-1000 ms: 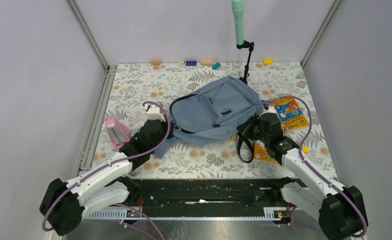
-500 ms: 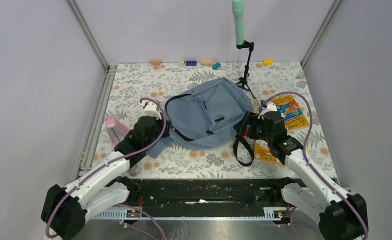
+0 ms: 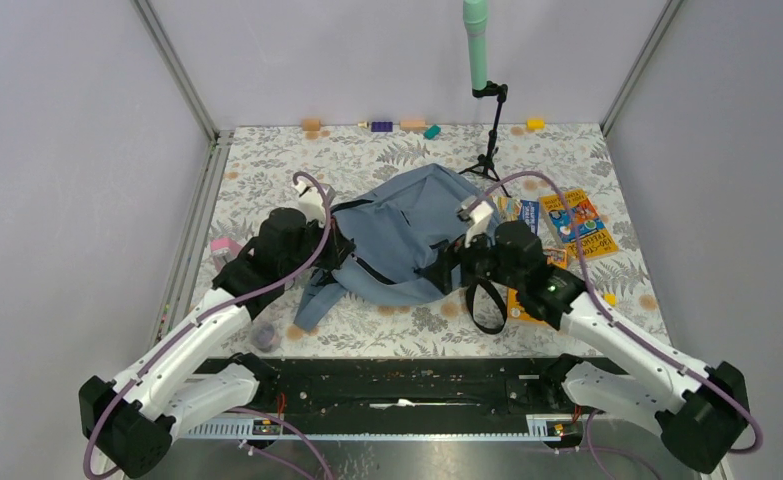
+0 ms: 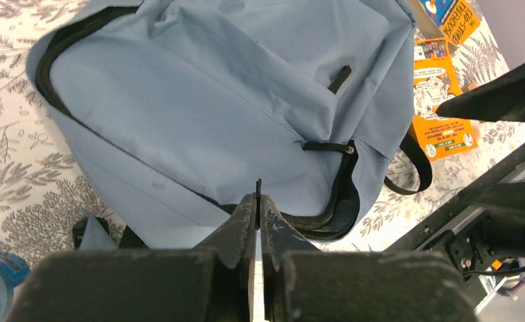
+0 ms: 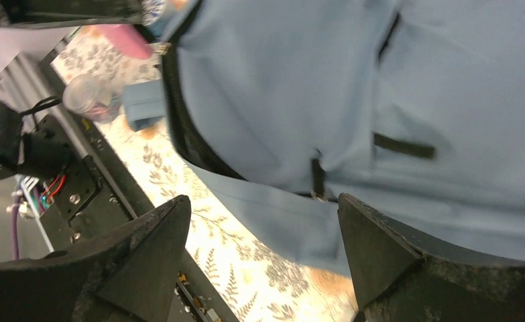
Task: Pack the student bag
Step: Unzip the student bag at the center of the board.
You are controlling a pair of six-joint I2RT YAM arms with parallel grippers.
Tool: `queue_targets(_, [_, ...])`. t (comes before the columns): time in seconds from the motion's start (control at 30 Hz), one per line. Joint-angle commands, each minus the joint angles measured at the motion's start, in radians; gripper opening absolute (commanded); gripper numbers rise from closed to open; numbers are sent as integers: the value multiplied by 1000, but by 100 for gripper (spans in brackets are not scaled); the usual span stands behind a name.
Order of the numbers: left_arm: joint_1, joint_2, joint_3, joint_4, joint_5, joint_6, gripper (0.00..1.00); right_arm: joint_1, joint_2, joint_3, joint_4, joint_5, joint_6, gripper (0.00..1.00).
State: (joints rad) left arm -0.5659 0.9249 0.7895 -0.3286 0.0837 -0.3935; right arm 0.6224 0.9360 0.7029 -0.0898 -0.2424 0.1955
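Lying at the middle of the top view, the student bag (image 3: 407, 225) runs its long axis on a slant, from lower left of the frame to upper right, front pocket up. Its dark zip line follows the side toward the lower edge of the frame. A grey-blue strap (image 3: 310, 300) trails off its lower-left end and a black strap loop (image 3: 484, 305) off its lower-right.

The left gripper (image 4: 257, 201) has its jaws pressed together at the bag's zip edge. A thin black sliver sticks up between the tips; what that sliver is I cannot tell. The right gripper (image 5: 265, 201) stands wide apart over the bag's fabric, clasping nothing.

A second ago the bag sat slightly further right in the frame; it has since shifted a little left and turned slightly. The right gripper was then closed at the bag's lower-right corner; it has let go and moved left. The pink item (image 3: 224, 245) at left is now mostly hidden behind the left arm, and a small round object (image 3: 264, 335) has come into view.

Counted:
- one bag
- two grippers
- five small blocks (image 3: 381, 126) along the upper edge of the floral mat (image 3: 267, 160)
- one yellow block (image 3: 608, 298) at right
- one green-topped stand (image 3: 476, 45)
- at least two colourful booklets (image 3: 579, 225) right of the bag
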Motion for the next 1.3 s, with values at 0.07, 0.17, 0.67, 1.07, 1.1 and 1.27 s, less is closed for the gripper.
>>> queue_targets(0.07, [8,15,91,-17,118,125,0,182,161,43,362,59,-72,89])
queue_targets(0.17, [9,-14,62,14,117,133,0,244,275,118,383,74,-103,89])
queue_targets(0.67, [34,-53,47,-6,103,219,0,389,586,234,487,318,-137,82])
queue_targets(1.07, [38,-53,45,-4,101,218,0,393,602,235,461,221,-129,15])
queue_targets(1.1, [38,-55,44,-2,103,219,0,393,596,229,463,215,-126,8])
queue_targets(1.27, [44,-70,39,3,79,219,0,394,531,179,474,226,-123,0])
